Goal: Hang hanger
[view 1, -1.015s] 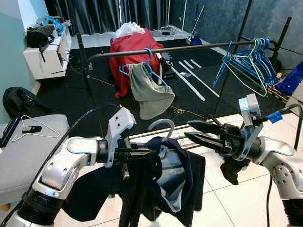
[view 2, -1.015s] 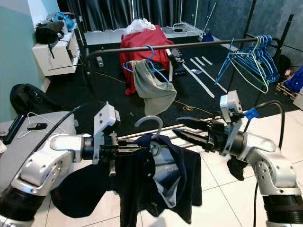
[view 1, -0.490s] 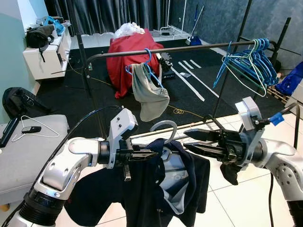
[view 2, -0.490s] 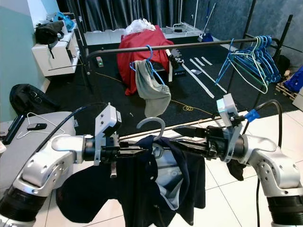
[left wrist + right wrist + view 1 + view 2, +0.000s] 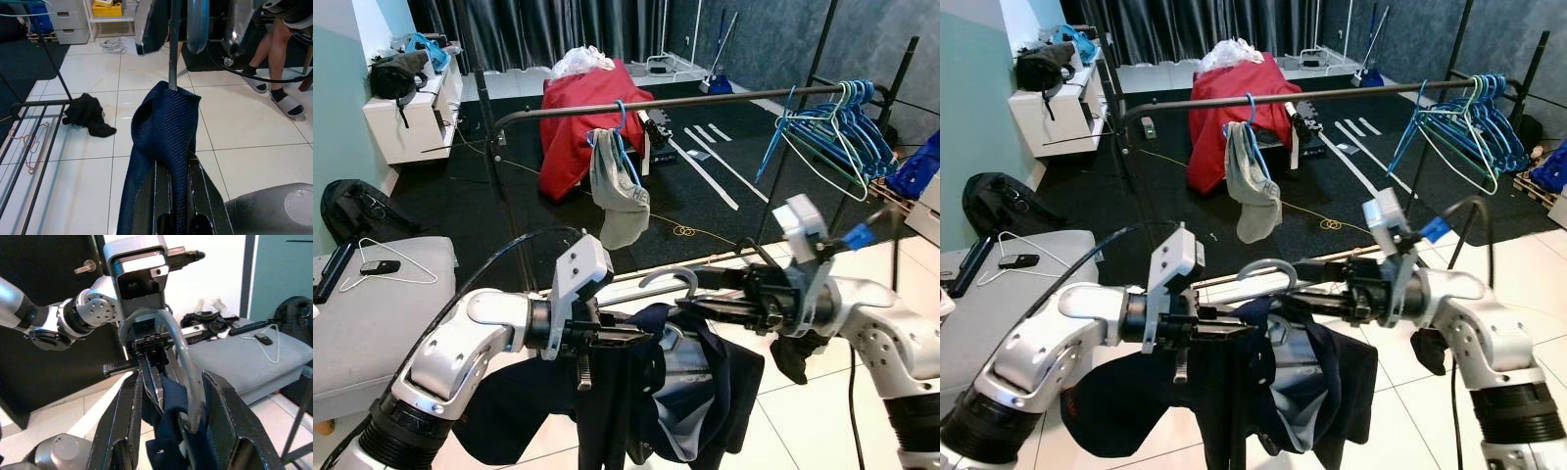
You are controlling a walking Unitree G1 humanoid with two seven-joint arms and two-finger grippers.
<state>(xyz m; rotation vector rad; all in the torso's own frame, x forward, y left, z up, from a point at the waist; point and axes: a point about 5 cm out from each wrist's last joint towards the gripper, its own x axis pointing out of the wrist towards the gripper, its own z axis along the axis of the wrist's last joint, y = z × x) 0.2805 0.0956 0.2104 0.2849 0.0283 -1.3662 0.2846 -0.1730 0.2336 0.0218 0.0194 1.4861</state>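
Silver arms w/ black joint bands, black-fingered left gripper (image 5: 641, 338), right gripper (image 5: 690, 305); white wrist cam boxes, black cables.

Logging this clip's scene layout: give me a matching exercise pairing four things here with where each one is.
Things:
1. grey garment
2. empty blue hangers
3. navy garment
4. white hanger

Places:
A. on the grey cushion at the robot's left
B. bunched at the rail's right end
C. between the left claw and right claw
D. hanging alone mid-rail

Pairs: 1-D, 2-B, 3-C, 4-A
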